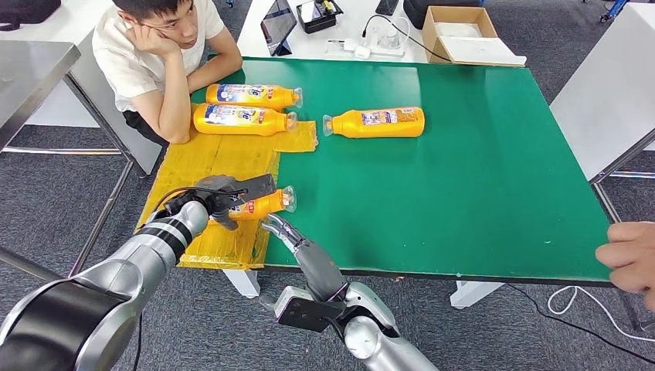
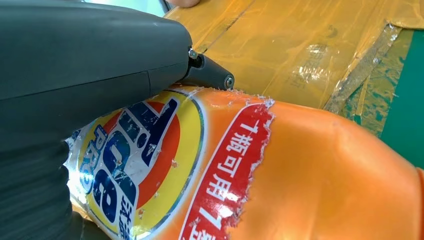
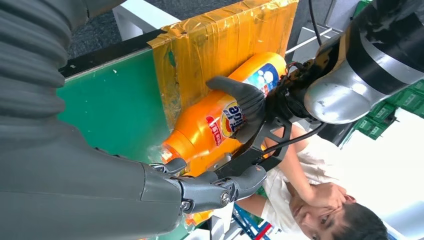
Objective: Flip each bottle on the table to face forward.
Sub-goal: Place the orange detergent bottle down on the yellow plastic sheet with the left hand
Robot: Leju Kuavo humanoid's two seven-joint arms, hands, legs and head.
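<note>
Left hand (image 1: pixel 224 197): closed around held bottle (image 1: pixel 263 205), grey thumb across the label, darker fingers under the body; bottle orange, lying roughly level above the taped yellow sheet (image 1: pixel 208 166), clear cap end pointing away from the palm toward the green table (image 1: pixel 463 170). Label in left wrist view (image 2: pixel 145 165): blue lettering on a yellow and orange roundel, red strip with white characters beside it, torn edges. Right hand (image 1: pixel 297 247): just beside the cap end of the held bottle, fingers extended and spread, holding nothing; fingertips (image 3: pixel 240 182) close under the bottle's neck in right wrist view, contact not discernible. Further bottles, all orange, all lying on their sides, well beyond both hands: middle bottle (image 1: pixel 241 119) at the far edge of the yellow sheet, far bottle on the green surface just beyond it, caps to the right; lone bottle (image 1: pixel 377 122) on bare green surface, cap to the left. Seated person (image 1: pixel 158 46) at far edge, elbow on the table near the two bottles. Another person's hand (image 1: pixel 629 255) at the near right table edge. Cardboard box (image 1: pixel 463 35) on the white desk beyond.
</note>
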